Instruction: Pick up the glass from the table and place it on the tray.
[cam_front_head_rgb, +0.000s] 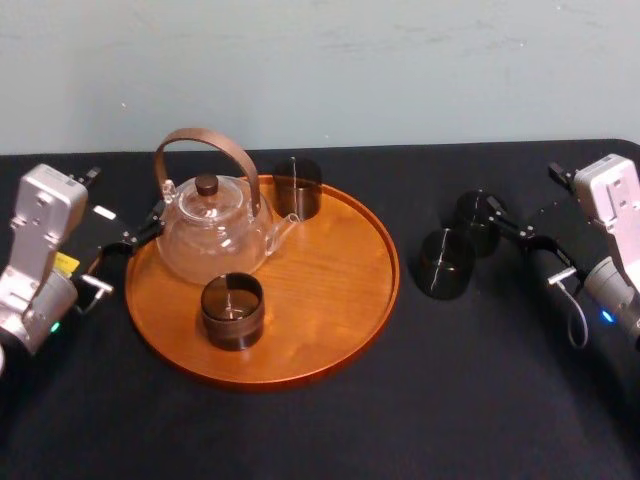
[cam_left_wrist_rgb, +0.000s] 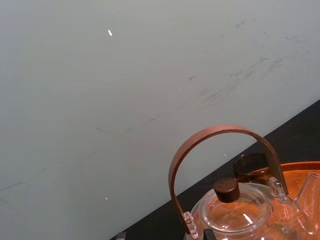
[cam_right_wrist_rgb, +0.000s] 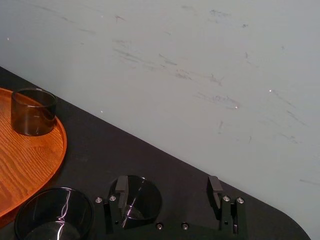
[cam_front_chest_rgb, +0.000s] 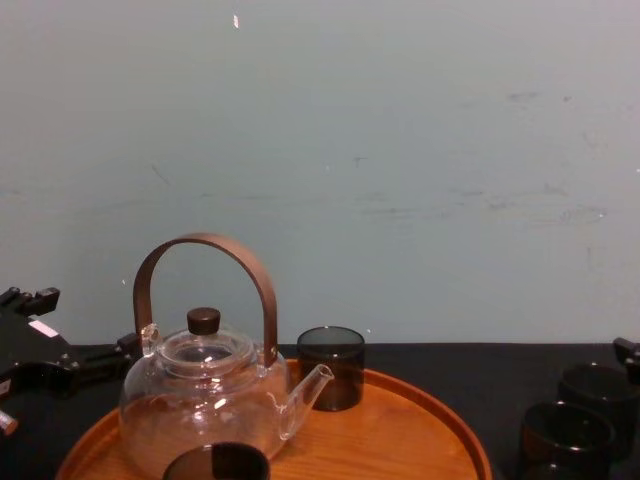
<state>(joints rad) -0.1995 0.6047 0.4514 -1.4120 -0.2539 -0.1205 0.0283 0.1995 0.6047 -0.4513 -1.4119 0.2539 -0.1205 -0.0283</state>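
Observation:
Two dark glasses stand on the black table (cam_front_head_rgb: 320, 430) to the right of the tray: a nearer glass (cam_front_head_rgb: 444, 264) (cam_right_wrist_rgb: 54, 216) and a farther glass (cam_front_head_rgb: 478, 221) (cam_right_wrist_rgb: 142, 200). My right gripper (cam_front_head_rgb: 535, 245) (cam_right_wrist_rgb: 168, 189) is open just right of them. One of its fingers (cam_right_wrist_rgb: 121, 187) reaches over the farther glass's rim, and the rest of the gap holds nothing. The round orange-brown tray (cam_front_head_rgb: 330, 270) (cam_front_chest_rgb: 430, 405) carries a glass teapot (cam_front_head_rgb: 210, 225) and two more dark glasses (cam_front_head_rgb: 297, 188) (cam_front_head_rgb: 232, 311). My left gripper (cam_front_head_rgb: 125, 255) rests open at the tray's left edge, beside the teapot.
The teapot's brown handle (cam_left_wrist_rgb: 220, 135) arches high over the left half of the tray. The tray's front right part is bare wood. A pale wall (cam_front_chest_rgb: 400, 150) rises behind the table's far edge. Black tabletop lies in front of the tray.

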